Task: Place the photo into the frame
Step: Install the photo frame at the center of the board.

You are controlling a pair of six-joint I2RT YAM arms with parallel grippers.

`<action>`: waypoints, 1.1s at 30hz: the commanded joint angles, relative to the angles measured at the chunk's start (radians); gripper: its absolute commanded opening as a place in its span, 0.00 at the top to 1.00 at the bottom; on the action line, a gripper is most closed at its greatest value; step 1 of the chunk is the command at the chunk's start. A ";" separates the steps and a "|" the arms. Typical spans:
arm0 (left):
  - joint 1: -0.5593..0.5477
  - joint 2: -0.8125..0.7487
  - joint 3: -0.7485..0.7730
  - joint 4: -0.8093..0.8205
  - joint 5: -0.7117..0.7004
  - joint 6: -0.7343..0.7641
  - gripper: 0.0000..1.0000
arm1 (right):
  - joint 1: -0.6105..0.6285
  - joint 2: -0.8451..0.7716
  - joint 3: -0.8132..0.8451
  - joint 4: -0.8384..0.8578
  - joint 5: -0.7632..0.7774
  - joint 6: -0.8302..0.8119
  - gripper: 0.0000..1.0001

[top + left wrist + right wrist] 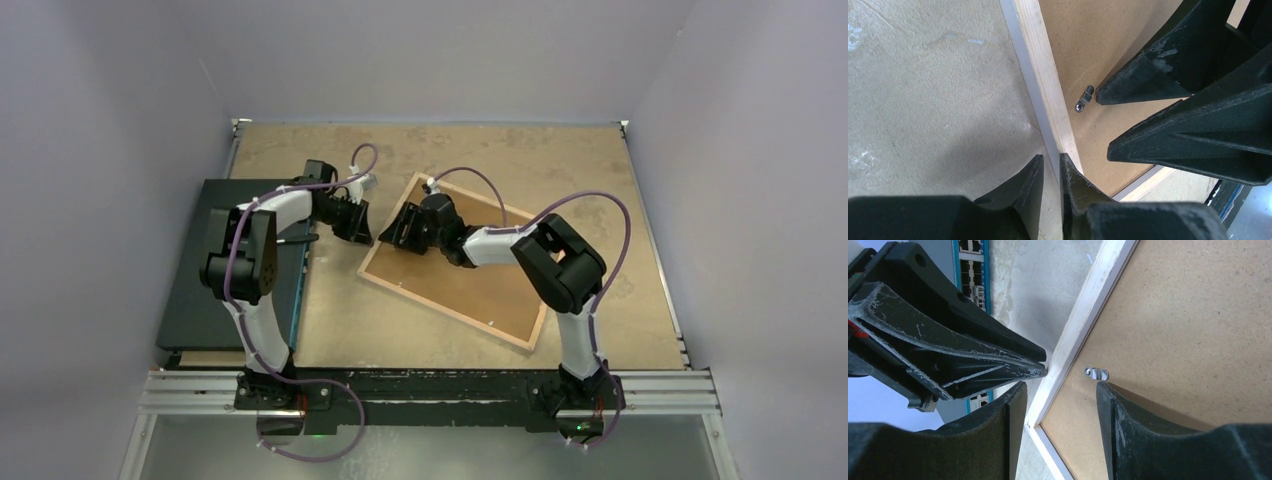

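The frame (1074, 322) lies face-down on the tabletop (923, 100) with its brown backing board (1188, 330) up; the step in hand, I judge, is freeing that board. The right gripper (1060, 390) stands about half open with nothing in it: one finger is outside the wooden rail, the other over the board, with the small metal turn-tab (1096, 373) just ahead of its tip. To do this well, nudge the tab's free end sideways with that inner fingertip, pressing lightly. The left gripper (1050, 162) is nearly closed and seems pinched on the rail's outer lip; it should steady the frame, not lift it.

The overhead view alone shows the whole frame and the dark board (205, 290) under the left arm, but not the tab. Only the right wrist view shows the rows of ports on the blue-edged network switch beyond the left gripper, off the frame.
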 commanded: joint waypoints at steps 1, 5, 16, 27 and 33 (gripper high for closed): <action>-0.010 -0.004 -0.034 0.010 -0.005 0.013 0.85 | 0.006 0.007 0.041 0.008 0.027 0.004 0.45; -0.011 -0.008 -0.043 0.017 -0.003 0.014 0.85 | 0.006 0.013 0.057 -0.003 0.039 -0.008 0.46; -0.016 -0.021 -0.054 0.028 0.002 0.013 0.85 | 0.007 0.046 0.088 -0.011 0.042 -0.028 0.47; -0.024 -0.022 -0.060 0.039 0.004 0.014 0.85 | 0.006 0.076 0.102 0.032 -0.003 -0.020 0.49; -0.030 -0.020 -0.061 0.048 0.004 0.008 0.85 | 0.006 0.089 0.101 0.051 -0.024 -0.015 0.51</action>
